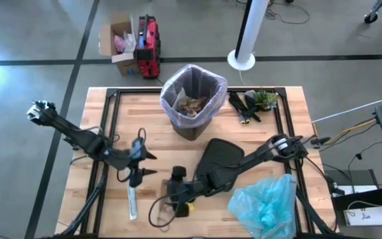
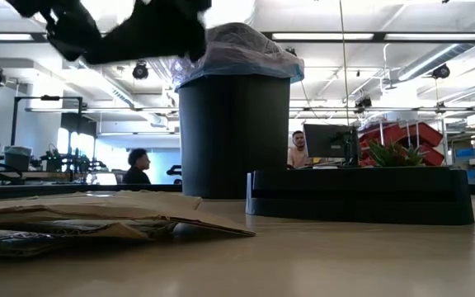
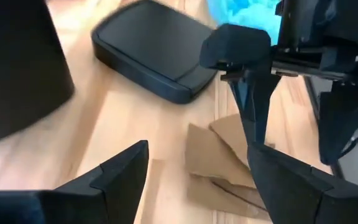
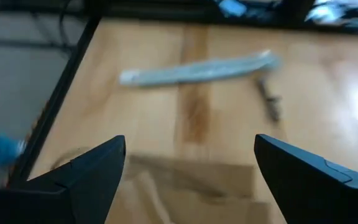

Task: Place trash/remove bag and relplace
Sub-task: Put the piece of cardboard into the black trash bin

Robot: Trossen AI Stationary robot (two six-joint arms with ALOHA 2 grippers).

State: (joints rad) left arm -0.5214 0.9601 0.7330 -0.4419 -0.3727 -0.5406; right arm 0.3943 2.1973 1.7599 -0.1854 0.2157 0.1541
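Observation:
The black bin [image 1: 190,126] stands at the table's far middle, lined with the pale lavender bag [image 1: 207,85]; brown and white trash [image 1: 192,104] lies inside it. A flat piece of brown paper [image 1: 166,207] lies near the table's near edge, also the brown paper [image 3: 225,163] and the brown paper [image 4: 185,180] in the wrist views. My right gripper [image 4: 190,142] is open, slanting down well above that paper. My left gripper [image 3: 197,149] is open and hovers left of it, facing the right gripper [image 3: 255,93]. The light blue bag [image 1: 265,204] lies crumpled at the near right.
A black lid [image 1: 217,159] lies flat in front of the bin. A white strip [image 1: 132,202] lies at the near left. A black-and-green clump [image 1: 254,103] sits right of the bin. People sit in the room beyond the table [image 2: 138,165].

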